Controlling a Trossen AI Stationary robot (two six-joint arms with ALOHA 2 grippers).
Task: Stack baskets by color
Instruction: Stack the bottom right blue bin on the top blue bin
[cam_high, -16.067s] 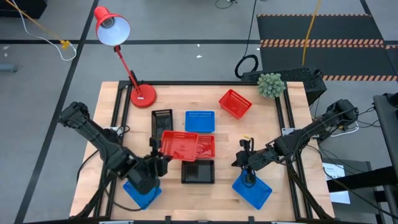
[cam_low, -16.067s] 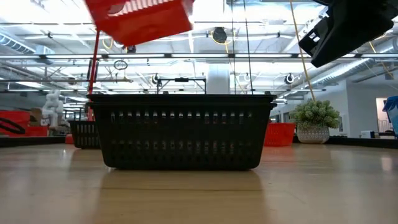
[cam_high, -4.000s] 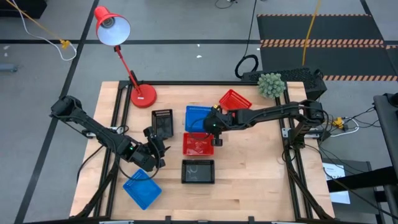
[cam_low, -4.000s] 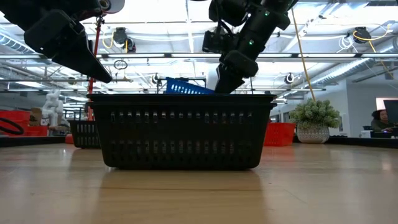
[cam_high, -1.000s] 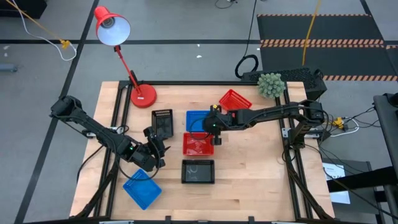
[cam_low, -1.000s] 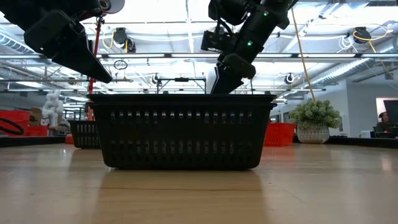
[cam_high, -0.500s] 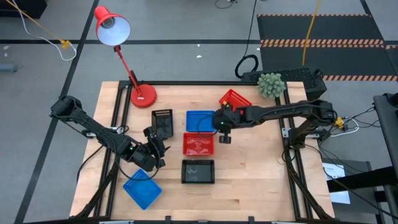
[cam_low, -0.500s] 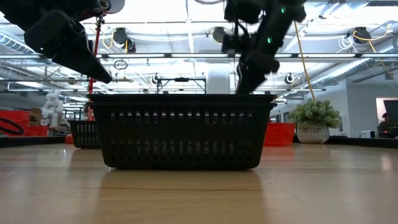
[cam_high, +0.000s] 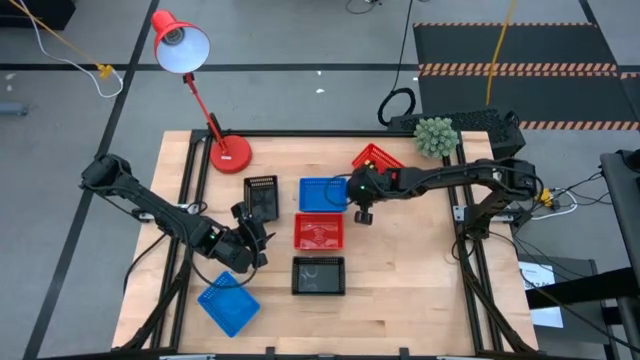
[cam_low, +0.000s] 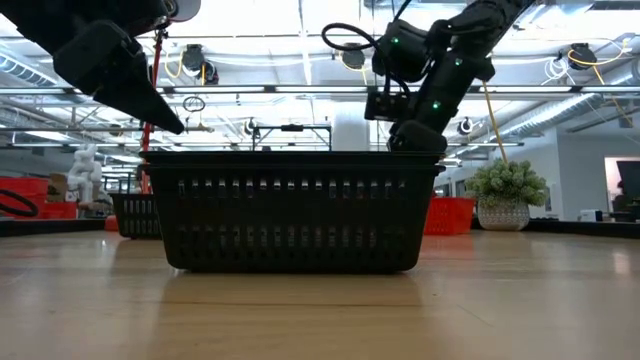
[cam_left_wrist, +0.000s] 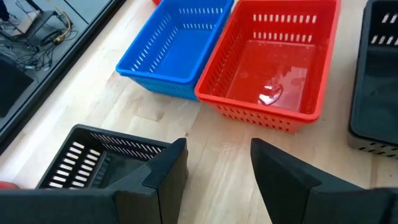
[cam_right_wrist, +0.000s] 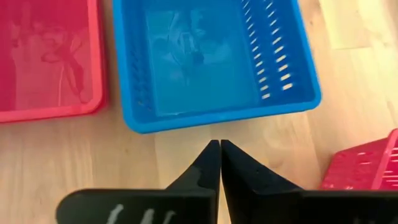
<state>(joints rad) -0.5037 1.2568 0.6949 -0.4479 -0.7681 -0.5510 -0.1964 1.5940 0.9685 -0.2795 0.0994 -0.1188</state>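
Six baskets show in the high view. A blue basket (cam_high: 321, 194) and a black one (cam_high: 261, 197) stand at mid-table on their bases. A red basket (cam_high: 319, 231) and a black one (cam_high: 318, 275) stand nearer. Another blue basket (cam_high: 229, 303) sits near the front left. A red basket (cam_high: 378, 158) lies at the far right, partly under my right arm. My right gripper (cam_right_wrist: 219, 155) is shut and empty over bare wood, just right of the mid-table blue basket (cam_right_wrist: 211, 62). My left gripper (cam_left_wrist: 217, 168) hovers open beside the black basket (cam_left_wrist: 102, 162).
A red desk lamp (cam_high: 180, 45) stands with its base (cam_high: 229, 153) at the table's far left. A potted plant (cam_high: 435, 136) sits at the far right corner. Bare wood lies along the table's right side and front right.
My right gripper has drawn away from the mid-table blue basket's right side, toward the table's right edge and a little down, and has shut on nothing. The red basket my left gripper held and the blue one from the front right now sit at mid-table.
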